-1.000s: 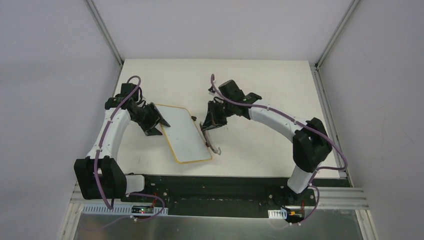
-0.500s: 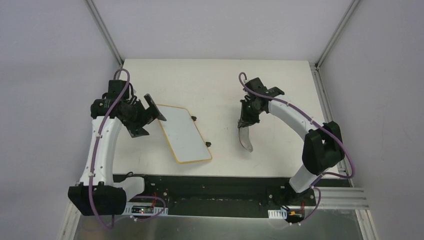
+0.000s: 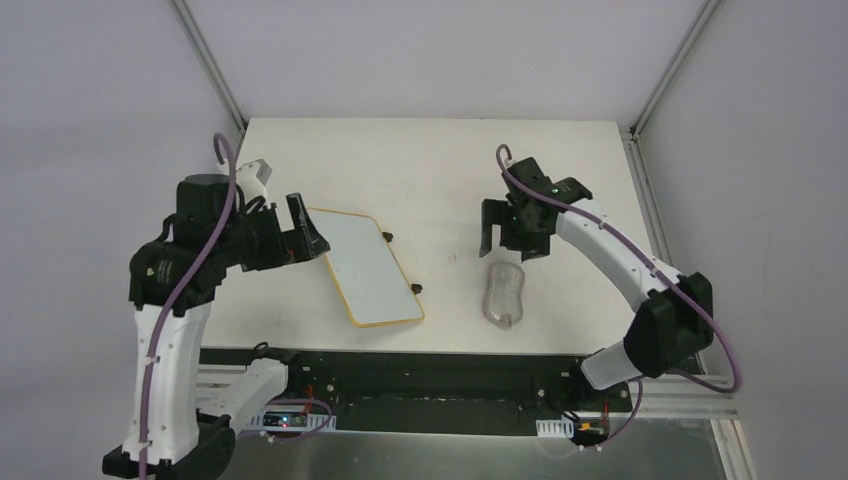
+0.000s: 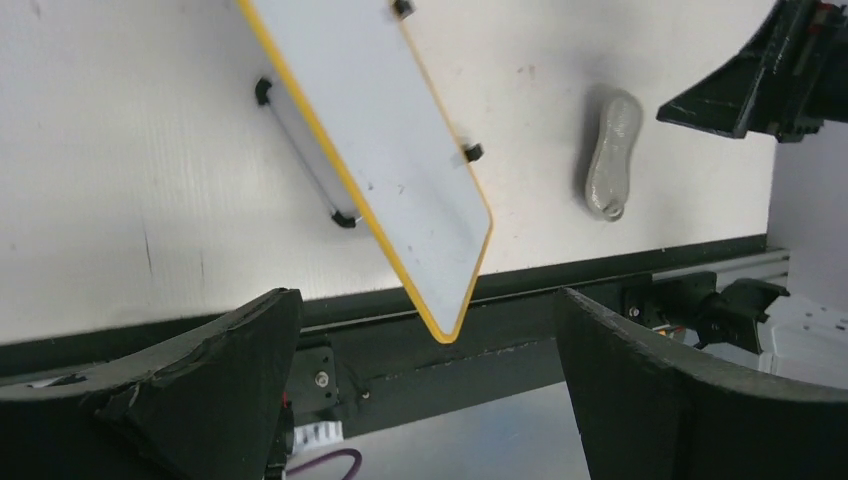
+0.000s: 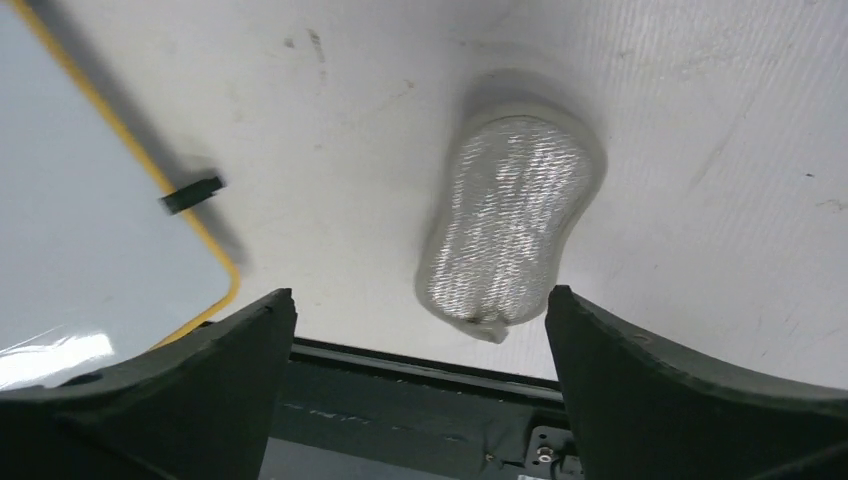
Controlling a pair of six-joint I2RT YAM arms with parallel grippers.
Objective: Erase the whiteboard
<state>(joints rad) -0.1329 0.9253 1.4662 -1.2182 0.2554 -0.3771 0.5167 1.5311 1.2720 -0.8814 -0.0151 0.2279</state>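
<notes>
Left end effector (image 3: 303, 232) and right end effector (image 3: 512, 240) both gape empty. The whiteboard (image 3: 368, 265) lies blank toward the bench's (image 3: 400, 160) near-left corner; a careless left-arm swing could shove it off the near edge.

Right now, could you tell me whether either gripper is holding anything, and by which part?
Nothing is held. The left gripper is open beside the whiteboard; the right gripper is open near the grey pad.
</notes>
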